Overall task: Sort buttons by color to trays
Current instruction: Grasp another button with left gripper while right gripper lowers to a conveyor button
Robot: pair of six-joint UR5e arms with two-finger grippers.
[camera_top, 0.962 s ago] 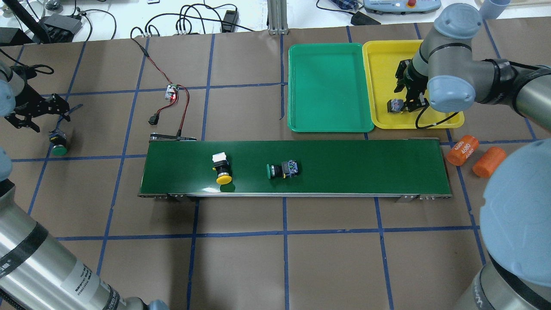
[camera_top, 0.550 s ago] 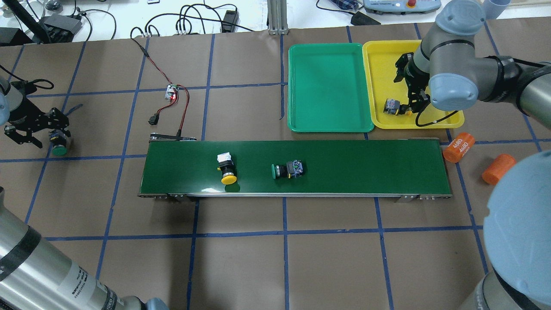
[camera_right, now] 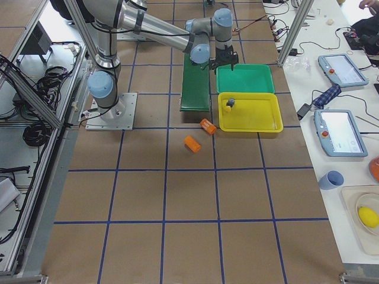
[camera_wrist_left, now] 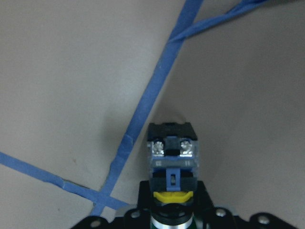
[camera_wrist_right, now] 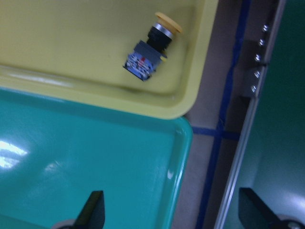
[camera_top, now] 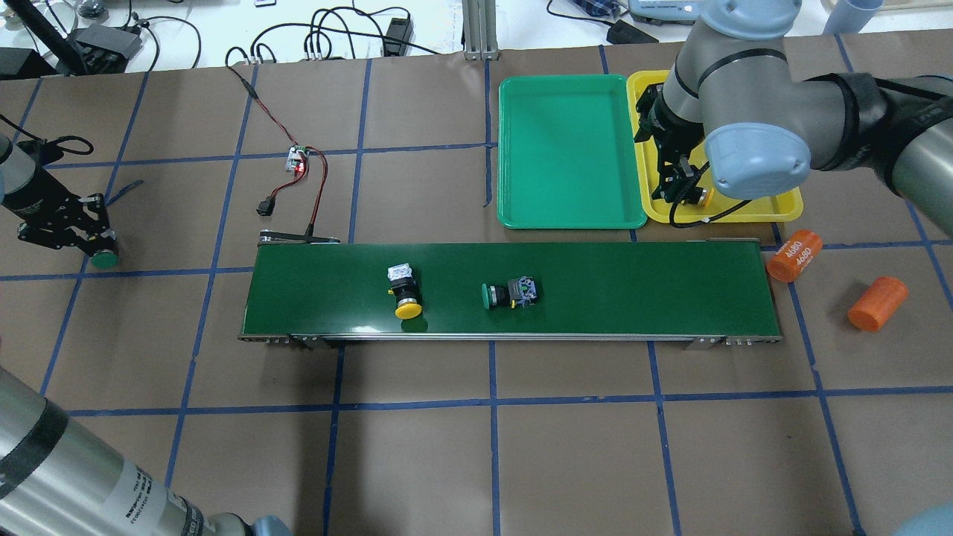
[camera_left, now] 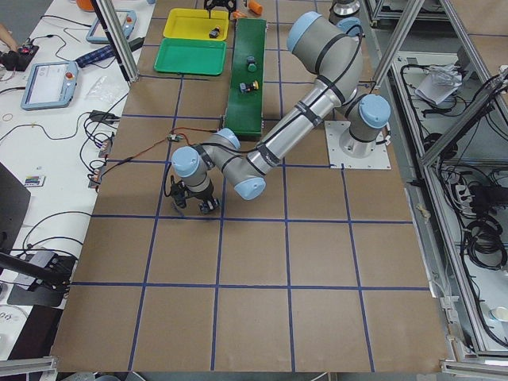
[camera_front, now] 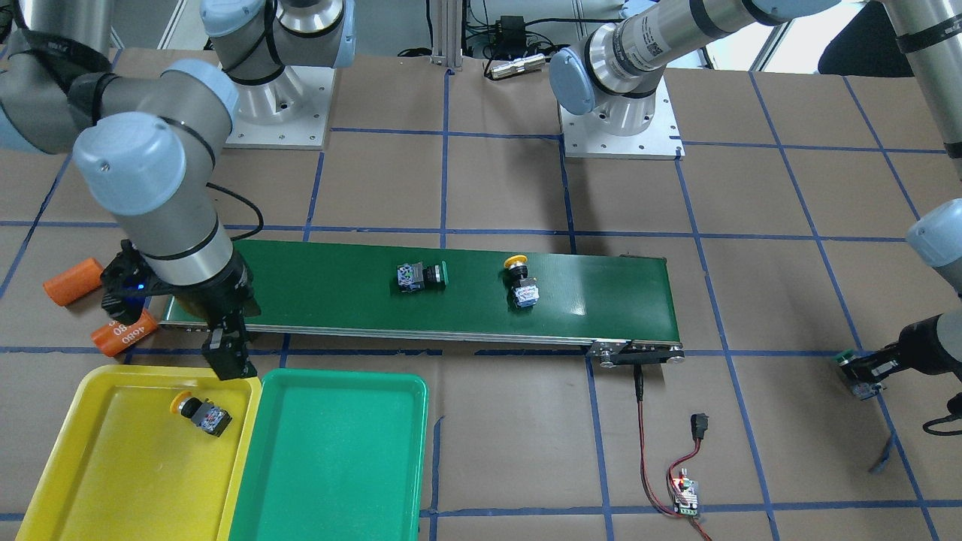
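Left arm stretched low over brown paper [camera_top: 417, 461], left gripper [camera_top: 91, 237] pinching green-capped button [camera_wrist_left: 171, 157], right arm bent down, right gripper [camera_wrist_right: 171, 202] spread wide, empty, above green tray [camera_front: 331, 466] rounded corner, yellow-capped button [camera_front: 201, 413] lying in glossy yellow tray [camera_front: 113, 466].

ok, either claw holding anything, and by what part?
Right claw open, empty. Left claw straddles the green button at its black body by the cap; firm grip cannot be told.

The green tray [camera_top: 566, 149] is wide open; right arm [camera_top: 756, 149] hangs across the yellow tray [camera_top: 785, 202]; orange cylinders [camera_top: 795, 255] crowd the belt's [camera_top: 633, 290] right end.
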